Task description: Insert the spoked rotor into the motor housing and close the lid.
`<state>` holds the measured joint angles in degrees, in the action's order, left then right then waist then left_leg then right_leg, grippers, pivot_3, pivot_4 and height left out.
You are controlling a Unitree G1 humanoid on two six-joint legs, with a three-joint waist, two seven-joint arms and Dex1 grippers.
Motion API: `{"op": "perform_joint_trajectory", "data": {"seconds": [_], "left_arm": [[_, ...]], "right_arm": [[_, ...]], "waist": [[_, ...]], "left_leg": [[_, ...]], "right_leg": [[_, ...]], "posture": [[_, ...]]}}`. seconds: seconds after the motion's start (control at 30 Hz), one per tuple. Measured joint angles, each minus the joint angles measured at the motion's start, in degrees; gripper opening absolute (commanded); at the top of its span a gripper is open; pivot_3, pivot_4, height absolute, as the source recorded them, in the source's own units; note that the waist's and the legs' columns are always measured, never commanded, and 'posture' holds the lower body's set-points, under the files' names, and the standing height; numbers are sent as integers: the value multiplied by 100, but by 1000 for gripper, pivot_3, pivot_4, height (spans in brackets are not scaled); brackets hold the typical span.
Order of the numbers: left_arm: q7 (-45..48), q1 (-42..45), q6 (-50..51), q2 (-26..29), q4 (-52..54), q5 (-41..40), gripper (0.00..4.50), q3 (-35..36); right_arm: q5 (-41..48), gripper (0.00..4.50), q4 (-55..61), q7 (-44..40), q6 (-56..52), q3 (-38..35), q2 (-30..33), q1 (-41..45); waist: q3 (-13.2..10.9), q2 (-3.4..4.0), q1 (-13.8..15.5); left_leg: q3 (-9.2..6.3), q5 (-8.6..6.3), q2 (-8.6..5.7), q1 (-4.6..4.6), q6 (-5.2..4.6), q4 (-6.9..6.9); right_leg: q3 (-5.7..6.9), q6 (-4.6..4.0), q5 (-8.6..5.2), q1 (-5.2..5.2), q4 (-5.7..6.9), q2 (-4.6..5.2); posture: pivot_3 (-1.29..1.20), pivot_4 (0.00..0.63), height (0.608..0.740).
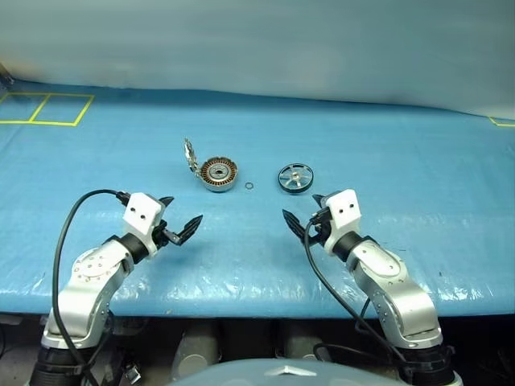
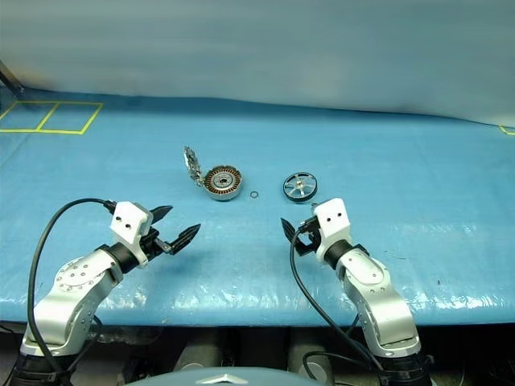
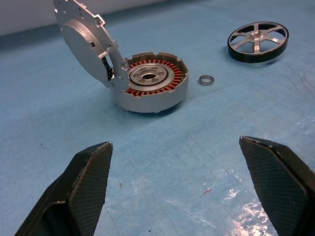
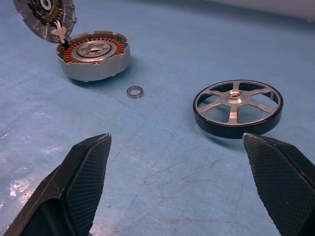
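Note:
The motor housing sits on the blue table, its copper windings showing. Its lid stands open, tilted up at the housing's left rim. The spoked rotor, dark-rimmed with silver spokes, lies flat to the right of the housing. My left gripper hovers open in front of the housing, nearer the table's front edge, with nothing between its fingers. My right gripper is open and empty too, just in front of the rotor. In the wrist views the housing and rotor lie beyond the spread fingers.
A tiny thin metal ring lies on the table between housing and rotor. Yellow tape lines mark the far left of the blue table cover; the table's front edge runs just beneath my arms.

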<state>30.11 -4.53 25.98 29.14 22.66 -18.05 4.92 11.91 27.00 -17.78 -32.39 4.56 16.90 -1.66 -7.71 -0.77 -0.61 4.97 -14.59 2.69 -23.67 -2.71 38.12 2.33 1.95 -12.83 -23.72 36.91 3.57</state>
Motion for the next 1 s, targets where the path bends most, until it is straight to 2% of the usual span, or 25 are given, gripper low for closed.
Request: {"op": "perform_joint_trajectory", "data": {"seconds": [1.0], "left_arm": [[114, 99, 108, 10, -39, -16, 4476, -94]], "right_arm": [[-57, 4500, -8, 25, 64, 3, 5, -21]], "waist": [[0, 0, 0]], "left_leg": [[0, 0, 0, 0, 0, 1]], "right_leg": [[-1, 1, 1, 1, 1, -1]], "posture": [[0, 150, 740]]}}
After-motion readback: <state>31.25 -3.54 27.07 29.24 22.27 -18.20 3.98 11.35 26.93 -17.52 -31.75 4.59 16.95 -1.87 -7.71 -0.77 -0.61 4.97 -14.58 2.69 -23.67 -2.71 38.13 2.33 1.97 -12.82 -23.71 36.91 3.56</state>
